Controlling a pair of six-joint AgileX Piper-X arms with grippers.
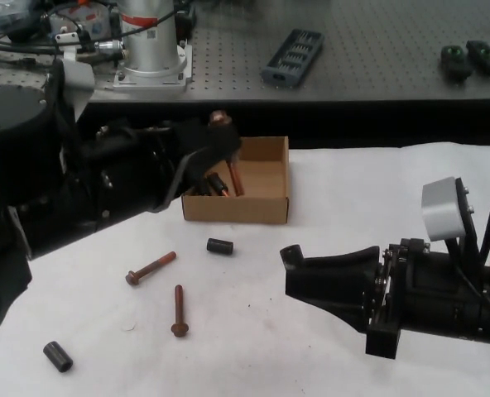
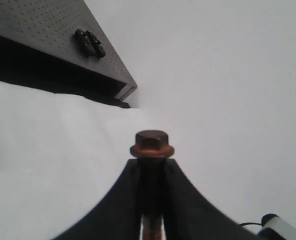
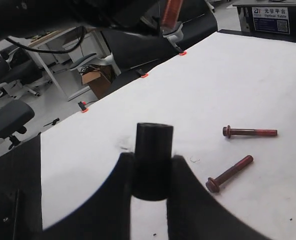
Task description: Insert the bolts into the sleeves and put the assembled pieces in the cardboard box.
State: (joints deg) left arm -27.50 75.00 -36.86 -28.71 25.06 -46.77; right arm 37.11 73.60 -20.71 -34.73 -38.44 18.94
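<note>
White-covered bench [image 1: 328, 215], left gripper [image 2: 151, 164] clamped on a copper bolt [image 2: 151, 143], cardboard box [image 1: 237, 210] beyond it, right gripper [image 3: 153, 161] pinching a black sleeve [image 3: 154, 142]

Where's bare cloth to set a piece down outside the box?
Bare: white cloth right of the cardboard box, beyond the right gripper; also the near edge between the loose bolts and that gripper. Crowded: front-left of the box, those bolts, two sleeves. Left gripper hangs in front of the box.
</note>
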